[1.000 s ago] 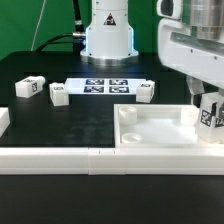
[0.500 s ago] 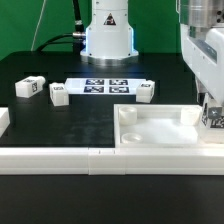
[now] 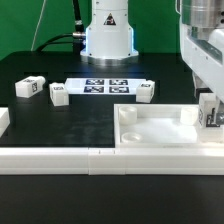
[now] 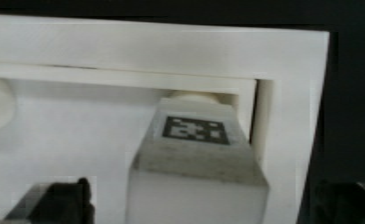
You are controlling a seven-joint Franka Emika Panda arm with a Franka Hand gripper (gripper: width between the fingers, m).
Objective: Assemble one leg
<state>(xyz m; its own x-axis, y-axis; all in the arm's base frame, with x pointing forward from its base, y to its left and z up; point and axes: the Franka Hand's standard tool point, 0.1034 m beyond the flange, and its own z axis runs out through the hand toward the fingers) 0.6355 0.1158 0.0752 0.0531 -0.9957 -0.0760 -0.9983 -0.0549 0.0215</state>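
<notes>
Gripper (image 3: 210, 118) is open around the leg (image 3: 212, 112), as far as the exterior view lets me judge: the small block sits between the two fingers, at the near corner of the tray (image 3: 160, 128) on the exterior view's right. One second ago the wrist was turned another way over the same spot. Now it is upright over that corner, and in the last half second it has hardly moved. I take this to mean that the carrying is done and that the step in hand is to seat the leg in the corner. The wrist view adds what the other view hides. The leg (image 4: 200, 150), tag side up, points with its end at the round socket (image 4: 197, 97) inside the tray rim (image 4: 161, 45), very near or already touching; I cannot tell which. There the fingers (image 4: 63, 200) are only dark shapes at the edge, so any contact with the leg does not show. Only the exterior view shows the rest: three other small blocks (image 3: 28, 87) and the marker board (image 3: 105, 86) lie on the worktop (image 3: 60, 120), well apart from the tray corner.
</notes>
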